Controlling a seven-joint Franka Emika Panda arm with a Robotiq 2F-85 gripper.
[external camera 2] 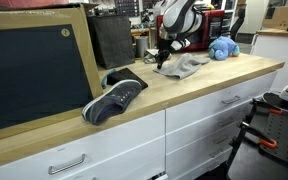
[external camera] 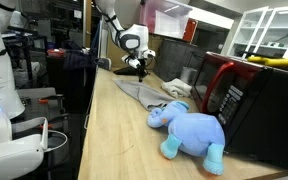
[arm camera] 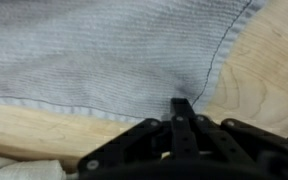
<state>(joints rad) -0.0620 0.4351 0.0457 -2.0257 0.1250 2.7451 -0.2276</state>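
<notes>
A long tabletop (external camera 2: 219, 82) of pale, grained wood is carrying everything and is sitting over smooth white drawers (external camera 2: 212, 118). In an exterior view, a large tan box with a black front is standing at 9 o'clock of the other things. A boxy microwave (external camera: 246, 95) with a red casing and a glossy dark door is standing at 3 o'clock of the cloth.

The cloth (external camera: 142, 92) is thin, grey-blue and finely woven, with a stitched hem showing in the wrist view (arm camera: 104, 55). It is lying rumpled and spread across the wood, just under the arm.

A soft blue plush (external camera: 189, 128), rounded like an elephant, is lying on its side at 5 o'clock of the cloth, just touching its edge. In an exterior view, a dark grey shoe (external camera 2: 114, 100) with a white sole is resting well apart from the cloth, at 8 o'clock of it.

The black pincer (arm camera: 182, 104) is pointing straight down with its tips drawn together, nipping a small pucker of the cloth near the hem.
</notes>
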